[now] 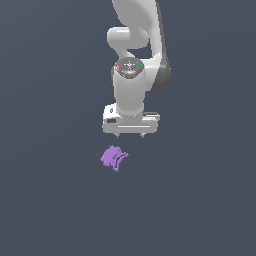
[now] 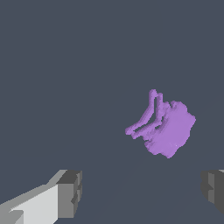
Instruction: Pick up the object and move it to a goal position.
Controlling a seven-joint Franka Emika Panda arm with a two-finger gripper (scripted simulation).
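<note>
Overhead, the arm is hanging with its fingers spread above the purple lump

Right now the white arm (image 1: 134,45) is reaching in from the top of the exterior view, its wrist pointing straight down; the gripper (image 1: 130,135) is sitting at the end of it with two small fingertips showing well apart under the broad white hand, so the fingers are standing spread and are pinching nothing. The object (image 1: 114,158), a small light-purple lump with jagged edges, is lying on the flat dark grey-blue floor (image 1: 50,200); in the exterior view it is showing just below the gripper and a little toward the exterior view's left, apart from both fingertips. From the wrist camera the object (image 2: 168,127) is showing a rounded, rough body with thin curved ridges looping out from one side; the two grey finger pads (image 2: 70,192) are framing the view widely, and the lump is lying beyond them rather than between them, nearer the pad that is barely entering the picture; nothing is touching it.
</note>
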